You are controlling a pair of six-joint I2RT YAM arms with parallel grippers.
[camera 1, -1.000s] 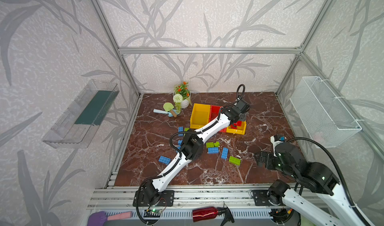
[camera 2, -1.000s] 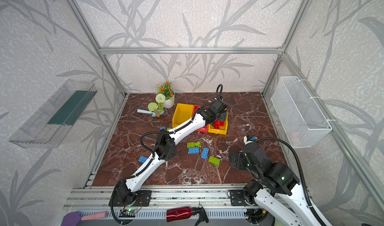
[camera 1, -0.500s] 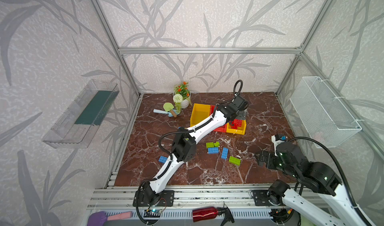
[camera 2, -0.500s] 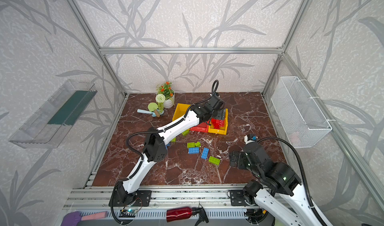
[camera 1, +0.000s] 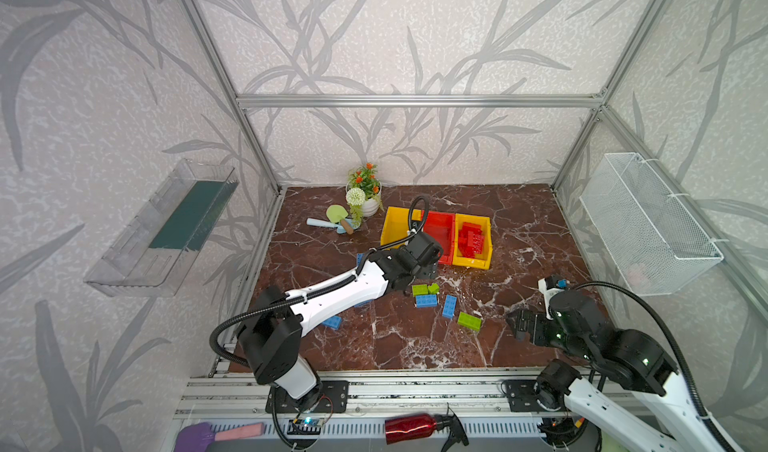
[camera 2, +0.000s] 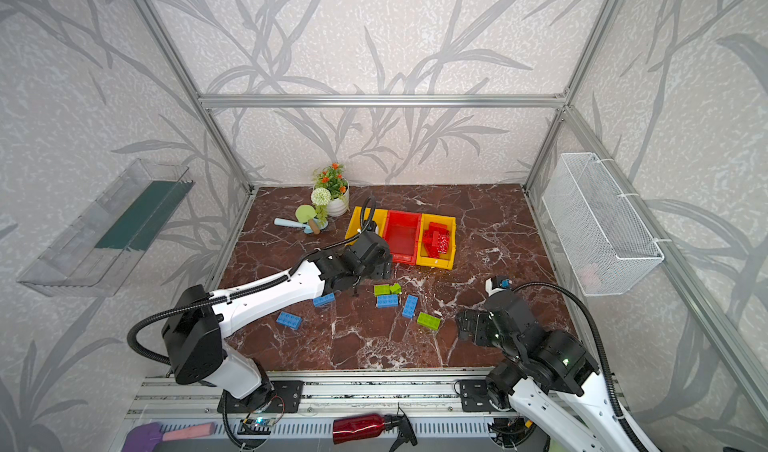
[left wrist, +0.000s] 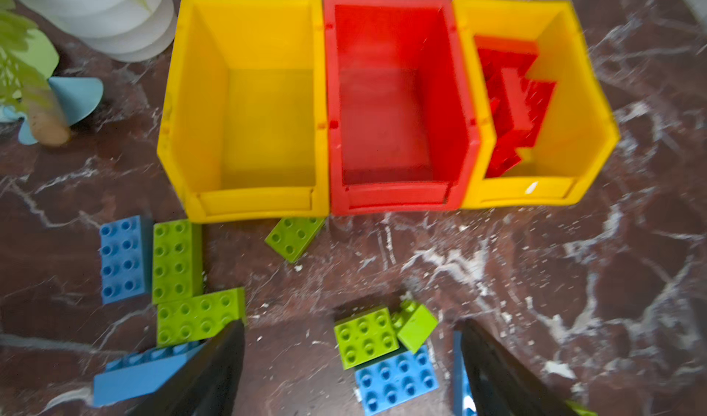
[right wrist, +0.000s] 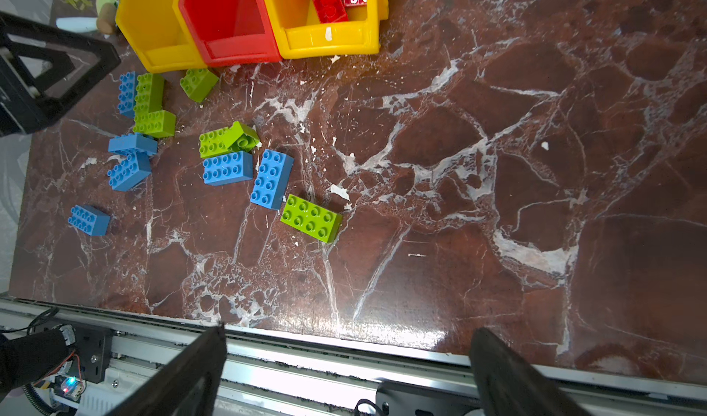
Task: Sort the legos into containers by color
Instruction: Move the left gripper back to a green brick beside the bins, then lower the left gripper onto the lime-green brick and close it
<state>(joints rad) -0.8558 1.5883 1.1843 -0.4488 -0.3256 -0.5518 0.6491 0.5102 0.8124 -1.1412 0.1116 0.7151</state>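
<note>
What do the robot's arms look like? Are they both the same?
Yes, twins. The left arm and right arm are smooth white tubes joined by chunky black joints, with a ribbed black hose looping along each. The left tool and right tool are black, each with two pointed fingers. Tiny green lights glow on the right arm.

Grey leaf-patterned walls (camera 1: 415, 34), aluminium frame (camera 1: 415, 101), white-veined red-brown marble tabletop (camera 1: 519, 221)
</note>
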